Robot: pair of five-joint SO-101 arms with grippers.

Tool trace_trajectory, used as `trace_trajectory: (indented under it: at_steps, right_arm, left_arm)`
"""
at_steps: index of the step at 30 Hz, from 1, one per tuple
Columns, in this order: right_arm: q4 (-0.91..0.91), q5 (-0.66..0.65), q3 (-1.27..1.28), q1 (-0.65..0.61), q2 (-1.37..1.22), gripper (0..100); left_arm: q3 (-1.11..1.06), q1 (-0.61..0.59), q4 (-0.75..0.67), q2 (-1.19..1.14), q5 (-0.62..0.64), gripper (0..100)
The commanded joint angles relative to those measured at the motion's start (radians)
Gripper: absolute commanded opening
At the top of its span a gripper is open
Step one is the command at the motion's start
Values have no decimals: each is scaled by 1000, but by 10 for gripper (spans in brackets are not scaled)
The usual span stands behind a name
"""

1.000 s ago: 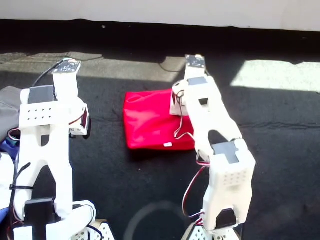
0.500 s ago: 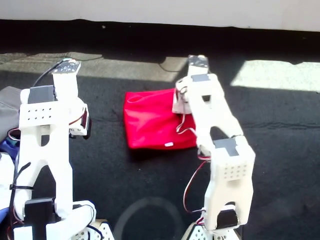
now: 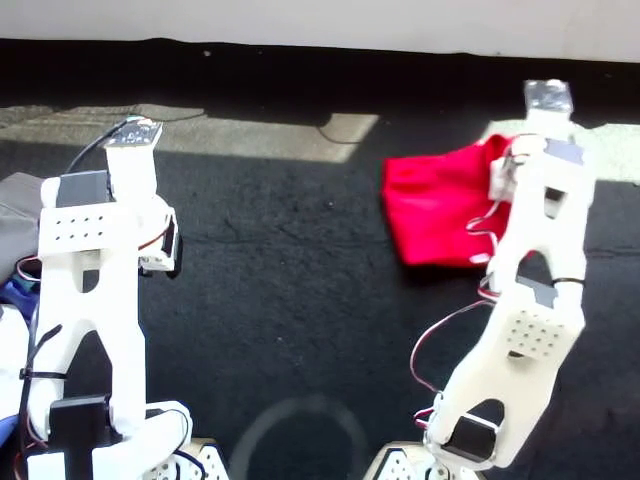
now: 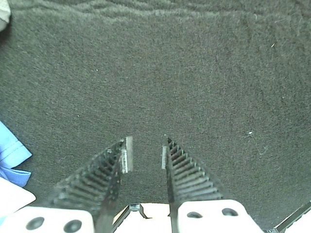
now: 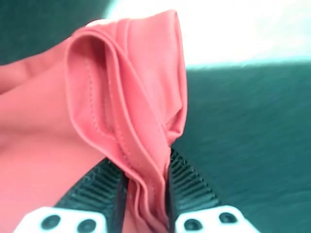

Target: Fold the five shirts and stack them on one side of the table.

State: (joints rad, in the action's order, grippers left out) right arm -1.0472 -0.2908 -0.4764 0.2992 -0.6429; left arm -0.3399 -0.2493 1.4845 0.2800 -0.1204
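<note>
Table (image 3: 300,330): black felt-like cover, two sunlit patches along the far edge.

Red shirt (image 3: 440,215): on the far right part of the table, well apart from the left arm. It is folded into a rumpled, roughly square bundle. Most of it lies on the black cover. The corner nearest the right arm is drawn up toward the wrist, at the edge of the right-hand sunlit patch.

Right gripper (image 5: 146,194): clamped on the red shirt (image 5: 121,97). The wrist view has several layers with stitched hems bunched together and pinched between the two ribbed jaws. The fabric rises from the jaws in a loose fold. Black cover and a bright patch lie beyond it.

Right arm (image 3: 525,320): stretched out from its base at the near edge, leaning to the right, wrist over the shirt's right side. From above, the arm hides the fingers.

Left gripper (image 4: 144,153): jaws a little apart, nothing between them, pointing down over bare black cover.

Left arm (image 3: 95,260): at the near left, standing upright over its base.

Left edge of the table, beside the left arm: grey cloth (image 3: 15,215) farthest back, blue cloth (image 3: 12,290) nearer, white cloth (image 3: 8,340) nearest. All are cut off by the frame, so I cannot tell their shape or whether they are folded. The left wrist view catches the blue cloth (image 4: 9,155) and white cloth (image 4: 12,199) just beside the gripper, not touching it.
</note>
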Motion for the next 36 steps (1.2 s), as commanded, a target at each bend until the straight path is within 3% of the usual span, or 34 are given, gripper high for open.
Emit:
trace_trajectory:
  at_steps: [1, 6, 13, 19, 21, 26, 32, 36]
  right_arm:
    - [108, -58, -59, 33, -2, 6]
    - [179, -63, -174, 73, -104, 6]
    - [174, -63, -519, 150, -351, 6]
    - [128, -63, -670, 168, -466, 6]
    - [64, -63, -708, 163, -466, 36]
    - [-53, -63, -832, 147, -450, 249]
    - [-120, -63, -1023, 150, -438, 262]
    - [-196, -57, -1127, 151, -437, 262]
  left_arm:
    - [4, -7, -9, 33, -6, 115]
    - [4, -12, -6, 33, -6, 115]
    - [4, -13, -5, 33, -6, 115]
    - [5, -13, -8, 33, -3, 119]
    - [5, -13, -8, 33, -2, 119]
    - [16, -13, -8, 36, -2, 120]
    - [97, -13, 3, 41, 0, 120]
    - [229, -21, 84, 41, 0, 120]
